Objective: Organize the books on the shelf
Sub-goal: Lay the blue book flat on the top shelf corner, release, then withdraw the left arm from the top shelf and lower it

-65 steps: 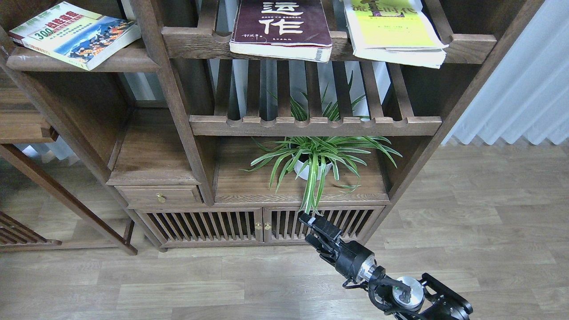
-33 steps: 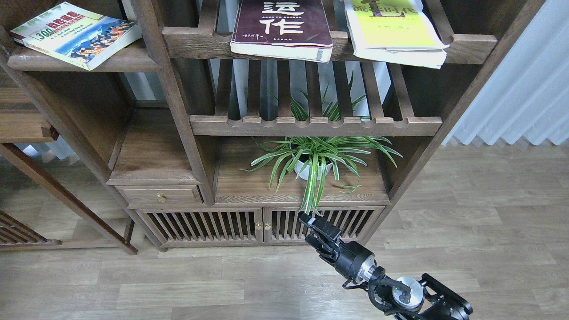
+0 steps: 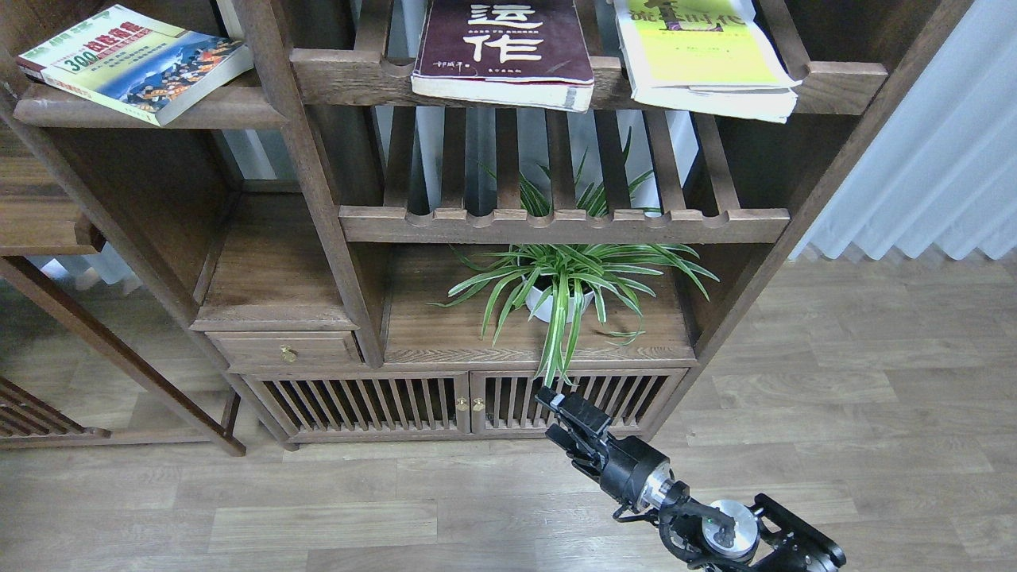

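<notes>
A cream book marked "300" (image 3: 135, 63) lies askew on the solid dark-brown shelf (image 3: 199, 111) at the upper left, one corner sticking out past the shelf's front edge. The large maroon book with white characters (image 3: 502, 49) and the lime-yellow book (image 3: 703, 56) lie flat, side by side, on the top slatted shelf (image 3: 349, 75), both overhanging its front rail. My right gripper (image 3: 551, 413) is far below them, low in front of the cabinet doors. It is open, with nothing between its fingers. My left arm is out of view.
A spider plant in a white pot (image 3: 560, 298) stands on the lower board, its leaves hanging near my gripper. Above it is a bare slatted shelf (image 3: 564, 224). A small drawer (image 3: 286, 349) and slatted cabinet doors (image 3: 461, 405) sit at floor level. A white curtain (image 3: 929, 159) hangs at the right.
My right gripper has hardly moved. The books have not moved.
</notes>
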### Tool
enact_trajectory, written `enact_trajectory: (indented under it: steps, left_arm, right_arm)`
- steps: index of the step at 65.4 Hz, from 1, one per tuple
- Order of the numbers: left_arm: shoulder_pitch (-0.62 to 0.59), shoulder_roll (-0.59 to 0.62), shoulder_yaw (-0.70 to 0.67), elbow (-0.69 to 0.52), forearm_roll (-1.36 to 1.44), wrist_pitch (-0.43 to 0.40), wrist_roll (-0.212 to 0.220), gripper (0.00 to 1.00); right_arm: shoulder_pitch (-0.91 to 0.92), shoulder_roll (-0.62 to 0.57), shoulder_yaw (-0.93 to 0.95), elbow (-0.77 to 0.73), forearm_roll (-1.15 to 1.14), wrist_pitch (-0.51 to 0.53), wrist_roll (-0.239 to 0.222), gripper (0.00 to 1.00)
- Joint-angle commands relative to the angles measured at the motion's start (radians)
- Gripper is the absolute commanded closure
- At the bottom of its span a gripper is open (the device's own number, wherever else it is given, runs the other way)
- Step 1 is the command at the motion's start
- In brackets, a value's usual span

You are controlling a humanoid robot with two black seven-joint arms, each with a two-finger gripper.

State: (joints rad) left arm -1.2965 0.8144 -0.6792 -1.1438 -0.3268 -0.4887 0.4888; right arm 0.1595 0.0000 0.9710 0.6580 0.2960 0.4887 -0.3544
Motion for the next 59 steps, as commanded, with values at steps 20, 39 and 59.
enact_trajectory:
  steps: [20, 39, 59]
  left_arm:
    - [0.039, -0.195, -0.002, 0.004, 0.015, 0.000, 0.000, 0.00]
    - [0.037, -0.443, -0.046, 0.030, 0.018, 0.000, 0.000, 0.00]
    - [0.037, -0.618, -0.049, 0.035, 0.020, 0.000, 0.000, 0.00]
  right_arm:
    - [-0.011, 0.000, 0.001, 0.000, 0.000, 0.000, 0.000, 0.01]
    - [-0.014, 0.000, 0.005, 0.000, 0.000, 0.000, 0.002, 0.01]
    - [-0.026, 0.000, 0.031, 0.000, 0.000, 0.000, 0.002, 0.01]
